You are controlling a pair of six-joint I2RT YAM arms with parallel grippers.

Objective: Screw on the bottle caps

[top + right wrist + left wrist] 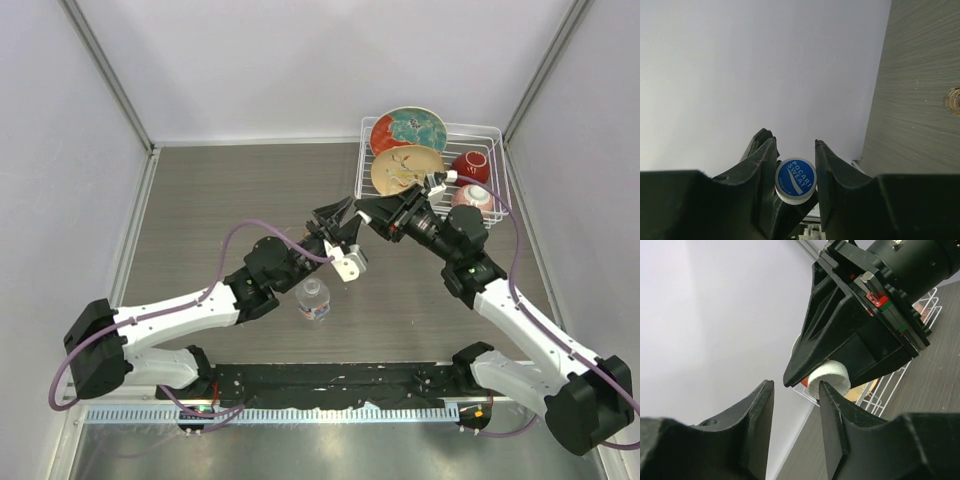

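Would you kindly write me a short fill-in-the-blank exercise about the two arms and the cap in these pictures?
1. The tool gripping the white cap belongs to the ___ arm.
2. The other tool, facing it, has its jaws ___.
3. Seen from the right wrist, the cap's printed top is ___.
4. The wire basket sits at the far ___ corner of the table.

Missing words: right; open; blue; right.
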